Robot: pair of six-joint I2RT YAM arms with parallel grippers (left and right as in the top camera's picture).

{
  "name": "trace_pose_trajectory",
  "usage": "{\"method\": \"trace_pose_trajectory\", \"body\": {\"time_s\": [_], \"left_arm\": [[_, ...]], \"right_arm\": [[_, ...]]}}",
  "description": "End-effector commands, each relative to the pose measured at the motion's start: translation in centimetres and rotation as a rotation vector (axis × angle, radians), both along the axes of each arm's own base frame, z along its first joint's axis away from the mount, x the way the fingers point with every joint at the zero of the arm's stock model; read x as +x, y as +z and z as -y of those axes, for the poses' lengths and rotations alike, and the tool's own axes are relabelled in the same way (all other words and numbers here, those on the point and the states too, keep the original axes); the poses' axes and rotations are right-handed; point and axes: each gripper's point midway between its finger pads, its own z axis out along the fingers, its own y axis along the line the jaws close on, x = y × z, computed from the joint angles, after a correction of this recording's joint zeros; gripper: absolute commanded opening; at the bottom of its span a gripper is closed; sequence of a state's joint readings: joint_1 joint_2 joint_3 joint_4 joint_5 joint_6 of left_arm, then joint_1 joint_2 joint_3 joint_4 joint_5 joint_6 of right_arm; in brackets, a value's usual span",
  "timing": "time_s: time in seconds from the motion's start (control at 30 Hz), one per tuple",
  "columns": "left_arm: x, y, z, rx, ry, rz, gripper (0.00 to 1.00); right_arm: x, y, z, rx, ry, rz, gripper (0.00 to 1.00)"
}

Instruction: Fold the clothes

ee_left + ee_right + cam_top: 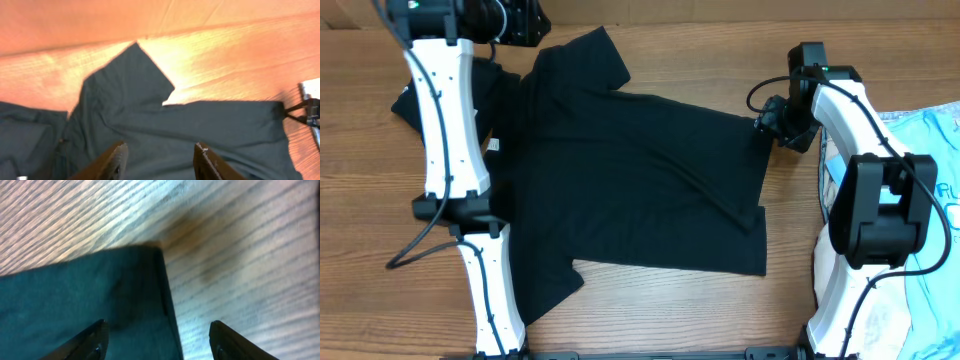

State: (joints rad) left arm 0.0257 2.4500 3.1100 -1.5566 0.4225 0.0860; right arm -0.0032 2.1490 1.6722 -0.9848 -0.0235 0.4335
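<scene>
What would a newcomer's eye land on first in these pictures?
A black shirt lies spread across the middle of the wooden table. The right gripper stands open over the shirt's far right corner. A light blue T-shirt lies at the table's right edge.

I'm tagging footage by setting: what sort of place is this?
Likely a robotics lab bench: left arm and right arm at a wooden table, black shirt spread out, blue shirt aside.
</scene>
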Motion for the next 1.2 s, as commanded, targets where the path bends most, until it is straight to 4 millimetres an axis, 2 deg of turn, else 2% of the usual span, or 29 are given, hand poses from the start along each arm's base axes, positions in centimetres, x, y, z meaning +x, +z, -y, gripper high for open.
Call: {"method": "trace_pose_trajectory", "body": {"time_s": [0.0,0.17,0.2,0.33,0.43,0.47,0.5,0.6,0.7,0.8,0.87,0.93,1.0,1.1,1.17], "left_arm": [[-2.2,5.4,0.0,0.022,-0.011,0.128,0.49],[-4.4,7.9,-0.1,0.028,-0.007,0.154,0.48],[-5.1,8.2,-0.3,0.041,0.005,0.152,0.48],[-7.6,10.1,-1.4,0.092,0.053,0.168,0.45],[-10.0,12.9,-2.2,0.12,0.099,0.224,0.44],[-11.0,14.0,-2.5,0.136,0.118,0.249,0.44],[-11.9,14.9,-2.9,0.153,0.138,0.268,0.44],[-14.5,17.3,-4.0,0.177,0.211,0.316,0.43],[-16.4,18.9,-4.2,0.177,0.227,0.355,0.44],[-17.0,19.1,-4.3,0.183,0.234,0.353,0.49],[-16.8,18.3,-4.5,0.192,0.24,0.322,0.53],[-16.3,17.2,-4.5,0.196,0.235,0.28,0.6],[-15.8,15.9,-4.5,0.201,0.23,0.232,0.68],[-15.6,15.3,-4.6,0.203,0.229,0.21,0.75],[-15.7,15.7,-5.0,0.22,0.25,0.227,0.79]], "right_arm": [[-0.4,-2.0,-0.2,0.007,0.09,-0.02,0.68],[-0.4,-4.5,-0.6,0.027,0.1,-0.026,0.59],[-0.4,-4.8,-1.0,0.052,0.103,-0.026,0.53],[0.0,-5.7,-2.3,0.129,0.116,0.006,0.42],[1.2,-5.5,-2.4,0.129,0.12,0.053,0.21],[1.7,-5.4,-2.3,0.128,0.118,0.077,0.09],[2.5,-5.1,-2.0,0.126,0.11,0.106,0.04],[5.6,-3.7,0.1,0.144,-0.016,0.218,0.04],[9.1,-1.0,2.3,0.24,-0.138,0.362,0.04],[12.0,2.4,3.5,0.368,-0.105,0.528,0.04],[13.0,4.4,4.3,0.436,-0.069,0.617,0.06],[13.2,5.6,5.3,0.469,-0.028,0.665,0.17],[12.9,6.8,6.3,0.485,0.034,0.699,0.47],[11.6,8.8,7.3,0.492,0.109,0.717,0.57],[10.8,10.4,7.8,0.468,0.133,0.727,0.59]]}}
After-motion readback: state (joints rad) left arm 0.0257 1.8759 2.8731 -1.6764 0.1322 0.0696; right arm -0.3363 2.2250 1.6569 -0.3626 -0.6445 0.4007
